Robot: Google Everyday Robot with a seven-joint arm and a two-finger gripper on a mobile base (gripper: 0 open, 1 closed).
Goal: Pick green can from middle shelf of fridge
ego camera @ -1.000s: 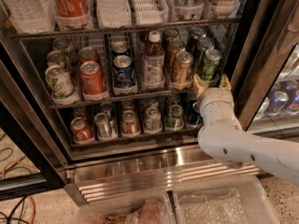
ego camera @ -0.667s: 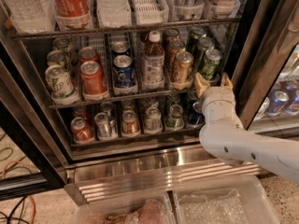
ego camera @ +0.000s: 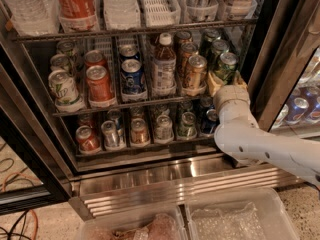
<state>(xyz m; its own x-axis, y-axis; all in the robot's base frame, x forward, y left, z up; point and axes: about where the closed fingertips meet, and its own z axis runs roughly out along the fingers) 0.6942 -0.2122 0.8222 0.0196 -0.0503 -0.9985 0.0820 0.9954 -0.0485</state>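
On the middle shelf (ego camera: 125,105) of the fridge (ego camera: 165,176), a whitish can (ego camera: 62,86) with a green logo is standing at the left front corner, with more pale cans lining up behind it. Just beside it to the right, a red can (ego camera: 99,83) is sitting at the front edge, then a blue can (ego camera: 132,76), each in its own clear lane tray. Near the middle of the front edge a bottle with a white cap (ego camera: 163,66) is standing upright. To its right a tan-gold can (ego camera: 194,71) is waiting at the front rail. The green can (ego camera: 226,65) is standing upright at the right front corner of this shelf, at the head of a row of dark green cans running back toward the rear edge. The gripper (ego camera: 226,80) is sitting right at the base of the green can, against the shelf's front right corner; whether it is clenching the can or hanging loose cannot be told. The white arm (ego camera: 265,144) is reaching in from the lower right, crossing in front of the right end of the lower shelf (ego camera: 140,149), where a row of smaller cans is standing along the front edge
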